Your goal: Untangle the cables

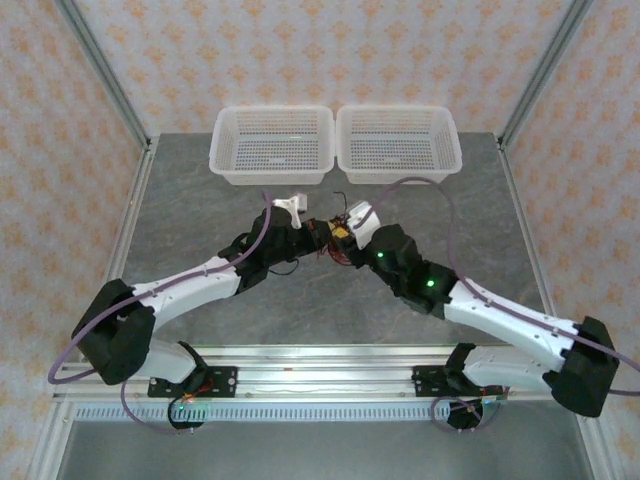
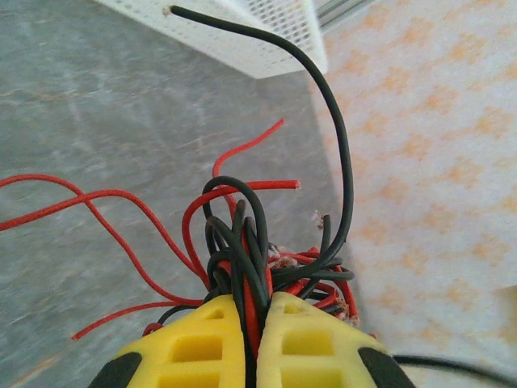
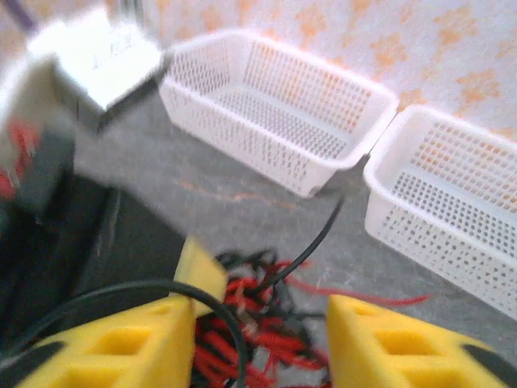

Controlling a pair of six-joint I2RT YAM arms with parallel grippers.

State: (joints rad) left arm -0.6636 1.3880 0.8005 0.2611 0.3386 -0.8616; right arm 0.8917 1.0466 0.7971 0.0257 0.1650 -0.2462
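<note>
- In the top view the cables (image 1: 325, 245) sit as 1 knot at the centre of the frame, below the 2 white baskets (image 1: 272, 178) and between both wrists.
- Our left gripper (image 2: 254, 311) is clamped on the bundle, with red and black strands pinched between its jaws at the bottom of the left wrist view and loose ends fanning up and left.
- Our right gripper (image 3: 271, 315) is spread wide, jaws on either side of the tangle at the bottom centre of its view, gripping nothing.
- We judge the step in hand is picking 1 strand to draw out. Close the right on a single free end — not the knot's core — then pull slowly away from the left hold, watching for snags.
</note>
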